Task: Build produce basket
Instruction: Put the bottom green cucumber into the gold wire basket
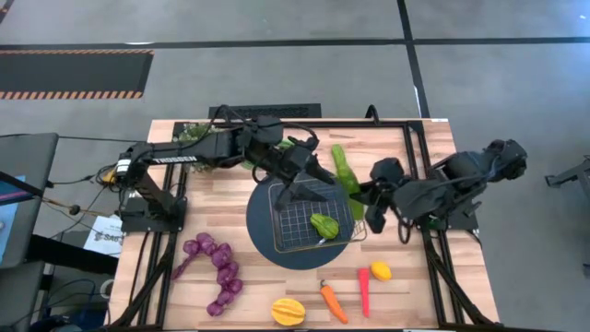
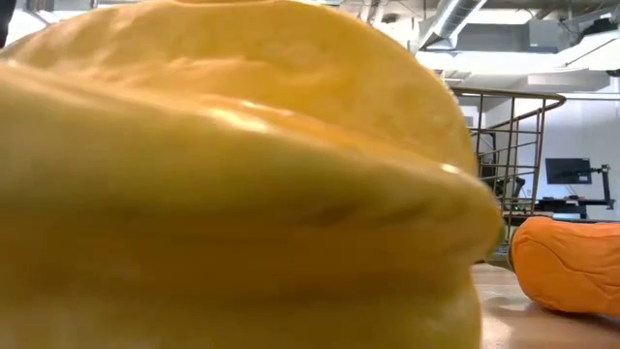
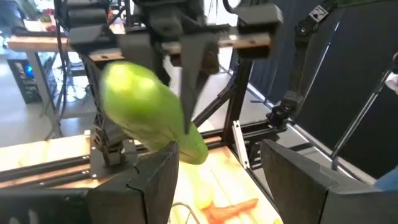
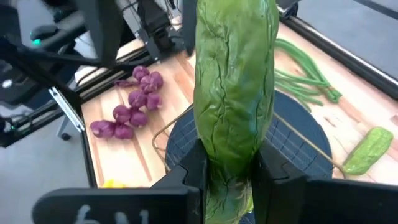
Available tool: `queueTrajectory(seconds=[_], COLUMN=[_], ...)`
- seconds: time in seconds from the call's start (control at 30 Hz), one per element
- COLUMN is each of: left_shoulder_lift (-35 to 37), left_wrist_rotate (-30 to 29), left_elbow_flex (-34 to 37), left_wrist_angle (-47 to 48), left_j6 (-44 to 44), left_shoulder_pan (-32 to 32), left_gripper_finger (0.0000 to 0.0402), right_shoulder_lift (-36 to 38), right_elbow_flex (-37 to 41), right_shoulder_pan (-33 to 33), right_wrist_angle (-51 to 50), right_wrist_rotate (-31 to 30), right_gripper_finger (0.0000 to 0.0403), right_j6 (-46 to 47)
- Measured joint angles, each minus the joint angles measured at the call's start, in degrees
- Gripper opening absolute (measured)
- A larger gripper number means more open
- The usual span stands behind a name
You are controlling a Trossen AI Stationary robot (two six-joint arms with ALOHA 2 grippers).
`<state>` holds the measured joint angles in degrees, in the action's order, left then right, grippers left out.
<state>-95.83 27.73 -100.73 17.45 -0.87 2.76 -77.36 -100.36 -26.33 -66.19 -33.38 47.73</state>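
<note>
Right wrist view, closest in: my right tool (image 4: 227, 180) is clenched on a long green cucumber (image 4: 236, 93), its skin wrinkled and veined, standing upright between the two dark fingers. Past it lie the thin wire basket (image 4: 166, 134), the ridged dark blue round mat (image 4: 298, 127) under it, a bundle of slim green beans (image 4: 305, 74) and a string of round purple onions (image 4: 127, 106) on the pale wooden desk (image 4: 124, 155).

My left tool (image 3: 217, 180) is released, its fingers partly open with nothing between them. It hangs over the far edge of the basket and faces the held cucumber.

From above, the basket is square with rounded corners and low sides and sits mostly on the mat. Only a short, plump green cucumber (image 1: 324, 226) is in it, near the middle. The rest of the mesh floor is bare.

Along the near edge of the desk are a yellow ribbed fruit (image 1: 288, 311), an orange carrot (image 1: 332, 300), a red chili (image 1: 364, 290) and a lemon (image 1: 381, 270), all apart from the mat. The yellow fruit almost fills the low view. A bushy potted plant (image 1: 194, 132) stands at the far corner, behind my left arm.
</note>
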Motion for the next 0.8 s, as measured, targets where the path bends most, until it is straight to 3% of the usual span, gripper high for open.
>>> queueTrajectory(seconds=[0.27,0.47,0.8], left_shoulder_lift=[0.0,-1.7,-5.1], left_wrist_rotate=[-4.5,-3.2,11.8], left_elbow_flex=[0.0,0.0,0.0], left_wrist_angle=[-2.4,-4.9,-17.3], left_j6=[0.0,3.6,14.3], left_shoulder_pan=[2.5,5.9,7.3], left_gripper_finger=[0.0216,0.0216,0.0216], right_shoulder_lift=[0.5,0.2,0.1], right_elbow_flex=[0.0,0.0,0.2], right_shoulder_pan=[0.2,1.3,4.5], right_wrist_angle=[0.4,4.2,3.6], right_wrist_rotate=[-1.5,-1.8,-1.5], right_gripper_finger=[0.0071,0.0071,0.0071], right_j6=[-1.7,-6.1,-8.2])
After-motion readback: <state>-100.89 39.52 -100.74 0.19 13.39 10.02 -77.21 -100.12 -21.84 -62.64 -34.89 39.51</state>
